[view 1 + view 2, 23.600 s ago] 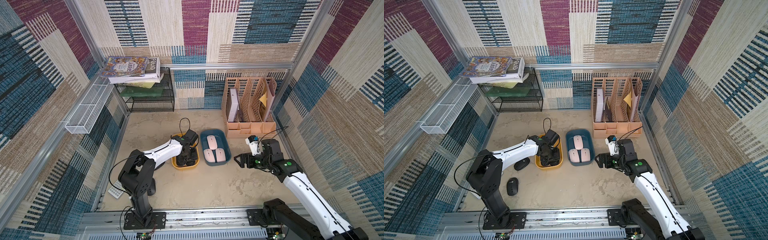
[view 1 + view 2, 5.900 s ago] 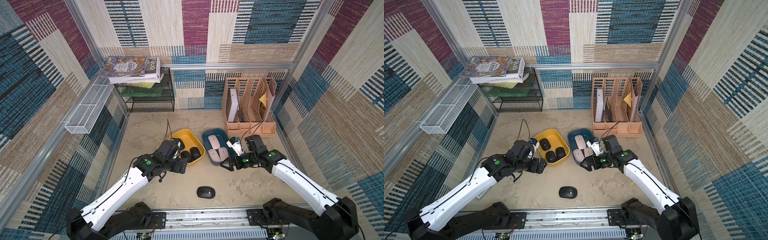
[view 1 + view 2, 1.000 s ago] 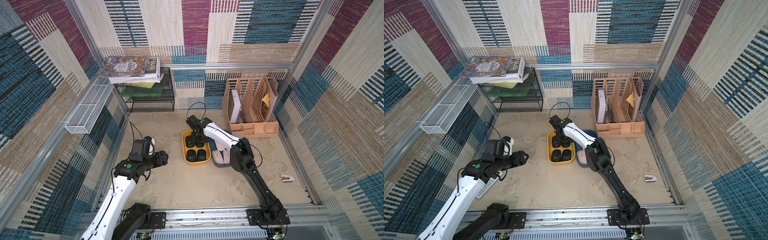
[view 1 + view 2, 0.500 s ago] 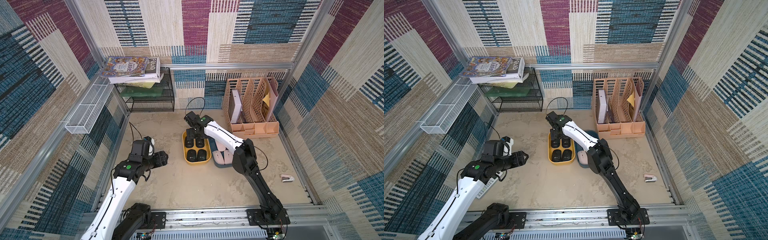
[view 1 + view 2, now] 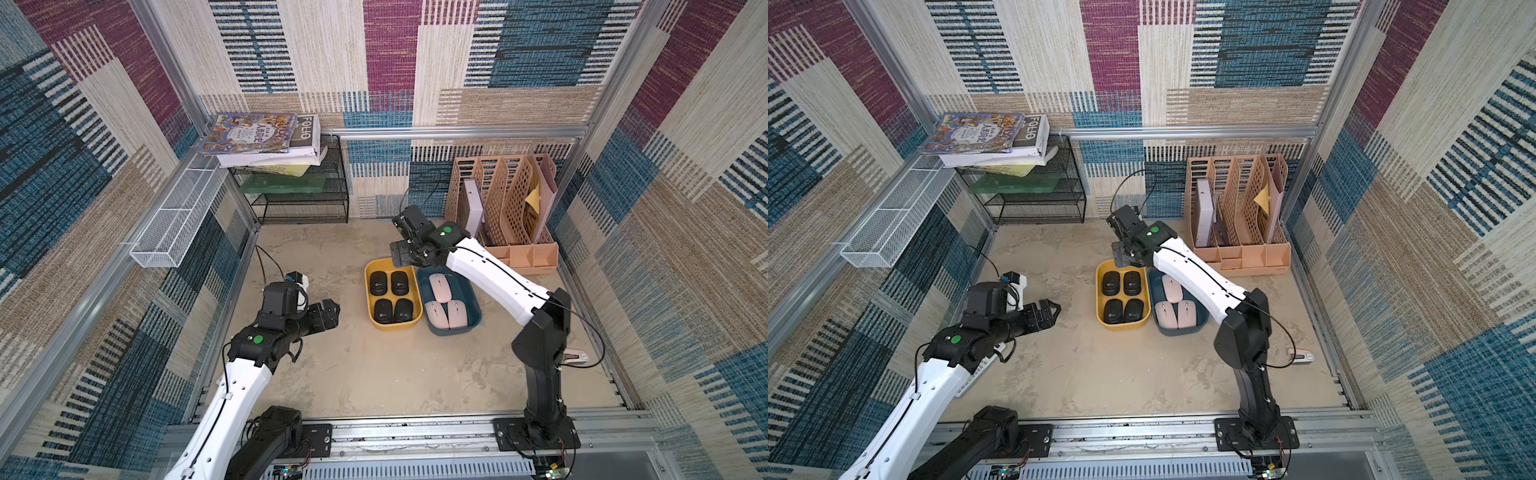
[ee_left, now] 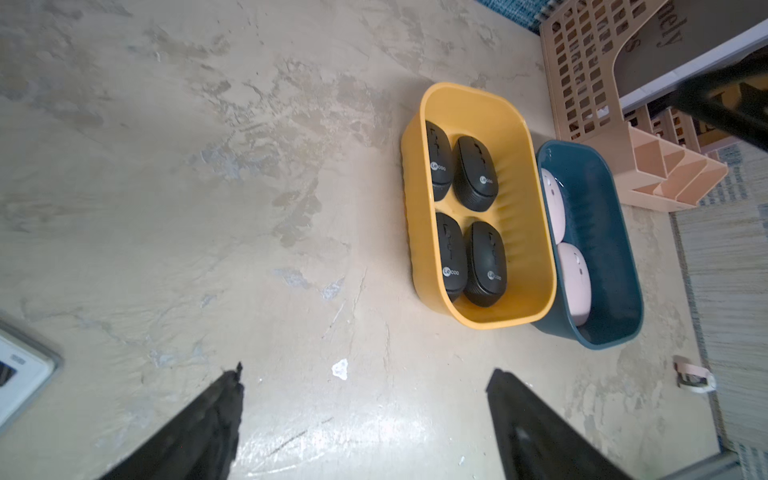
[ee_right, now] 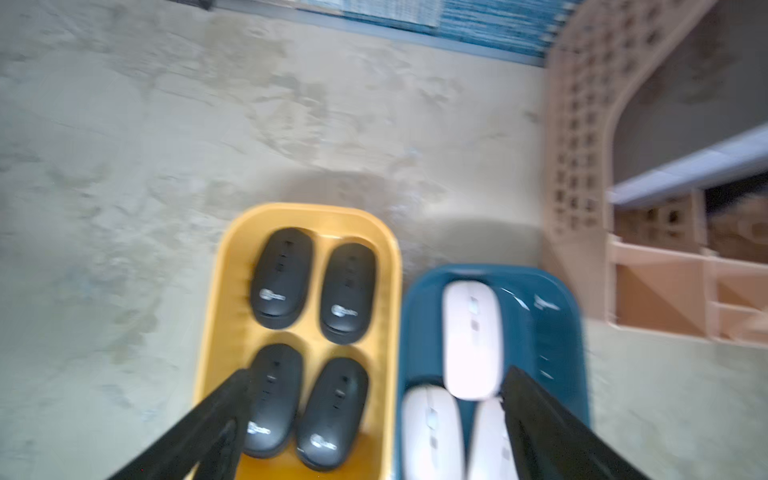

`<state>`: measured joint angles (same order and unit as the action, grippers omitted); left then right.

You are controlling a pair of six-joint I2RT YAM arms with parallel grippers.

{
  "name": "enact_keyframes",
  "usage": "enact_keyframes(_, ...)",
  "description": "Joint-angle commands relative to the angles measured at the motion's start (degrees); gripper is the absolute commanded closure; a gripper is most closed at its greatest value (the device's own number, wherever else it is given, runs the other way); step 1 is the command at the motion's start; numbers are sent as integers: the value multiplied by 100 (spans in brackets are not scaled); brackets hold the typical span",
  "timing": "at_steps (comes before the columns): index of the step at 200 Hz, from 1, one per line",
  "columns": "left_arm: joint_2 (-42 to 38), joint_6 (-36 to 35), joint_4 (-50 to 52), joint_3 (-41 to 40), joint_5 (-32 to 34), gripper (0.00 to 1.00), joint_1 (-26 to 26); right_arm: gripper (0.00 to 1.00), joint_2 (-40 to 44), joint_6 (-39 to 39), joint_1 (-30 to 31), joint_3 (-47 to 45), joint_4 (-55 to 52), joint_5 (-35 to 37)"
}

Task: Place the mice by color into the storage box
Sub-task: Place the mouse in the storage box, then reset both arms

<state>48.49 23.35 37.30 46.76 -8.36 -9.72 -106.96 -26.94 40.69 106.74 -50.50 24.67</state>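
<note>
Several black mice lie side by side in the yellow storage box; they also show in the wrist views. Three pale pink mice lie in the dark blue box that touches it on the right. My right gripper hangs open and empty above the far ends of both boxes. Well left of the boxes, my left gripper is held over bare floor, open with nothing between its fingers.
A pink file organiser stands right behind the boxes. At the back left, a black wire shelf carries books. A white mesh basket hangs on the left wall. A calculator lies under the left arm, and a small pink stapler lies by the right wall.
The right gripper has risen and moved from the right side of the blue box toward the yellow box's far end, jaws as wide as before. The left jaws have spread wider; that arm has risen and drawn back to the left.
</note>
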Motion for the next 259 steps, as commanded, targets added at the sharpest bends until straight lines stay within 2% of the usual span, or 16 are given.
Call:
enact_keyframes(1,-148,-337,-228,-87,595,1,5,4,1204,673,-547,-1478,920,292)
enact_keyframes(23,-267,-523,-364,-257,1169,1,5,4,2606,867,-1791,-3326,1974,-750)
enact_keyframes(38,-358,-681,-646,-506,1564,1,5,4,3407,1098,-2426,-4386,2698,-1115)
enact_keyframes(65,-492,-1015,-1405,-1075,2140,1,14,4,4384,1828,-2784,-6111,4298,-1111)
enact_keyframes(92,-629,-1665,-2472,-1792,2490,1,14,4,4877,2372,-3096,-7278,5623,-1290)
enact_keyframes(112,-672,-2215,-3196,-2160,2411,1,40,4,5369,2838,-3192,-8246,6959,-1477)
enact_keyframes(127,-646,-2391,-4020,-2529,2027,1,77,4,5672,2761,-3396,-8785,7818,-1671)
enact_keyframes(138,-509,-2489,-4715,-2780,1712,1,117,4,5675,2629,-3610,-8993,8238,-1894)
enact_keyframes(153,-95,-2529,-5667,-3007,1719,1,152,4,5487,2648,-3766,-9183,8707,-2114)
enact_keyframes(171,730,-2657,-6481,-3076,1520,2,163,4,5243,2770,-3809,-9394,9222,-2301)
enact_keyframes(210,2062,-3128,-8014,-3167,1121,5,163,4,4618,3037,-3889,-9937,10462,-2228)
enact_keyframes(241,2932,-3624,-8638,-3025,617,8,176,4,3770,2988,-3913,-9890,11249,-2370)
enact_keyframes(259,2970,-3263,-8248,-2808,556,8,492,4,3290,2949,-3966,-9695,11452,-2323)
